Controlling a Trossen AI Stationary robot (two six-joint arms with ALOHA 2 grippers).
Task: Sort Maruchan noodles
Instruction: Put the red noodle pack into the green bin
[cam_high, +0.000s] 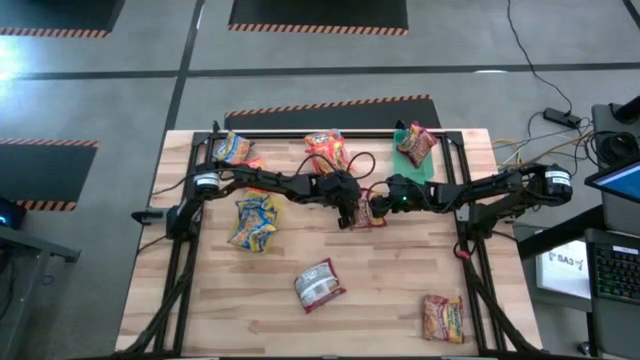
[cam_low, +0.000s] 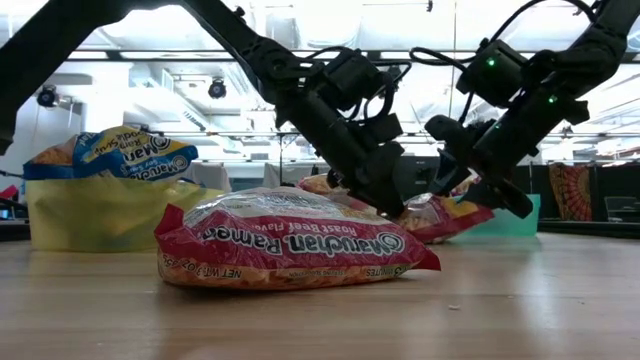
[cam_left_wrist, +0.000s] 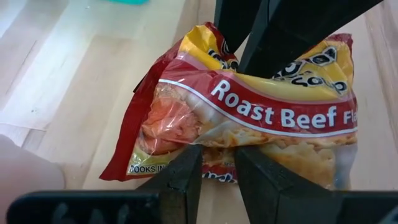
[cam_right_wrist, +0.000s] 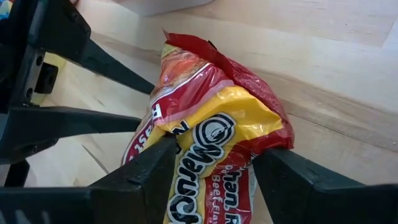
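A: Where is the Roast Beef packet (cam_left_wrist: 261, 118)?
B: Mid-table. I have it pinched by the left gripper (cam_left_wrist: 217, 168), the right gripper (cam_right_wrist: 211, 168) still closing on it, seemingly lifted.

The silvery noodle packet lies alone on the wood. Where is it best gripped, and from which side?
Probably from straight above, closing across its shorter width: the silvery packet lies flat and askew, with bare table all round it. The left end effector is shut on the Roast Beef packet mid-table; the right end effector is still closing on it.
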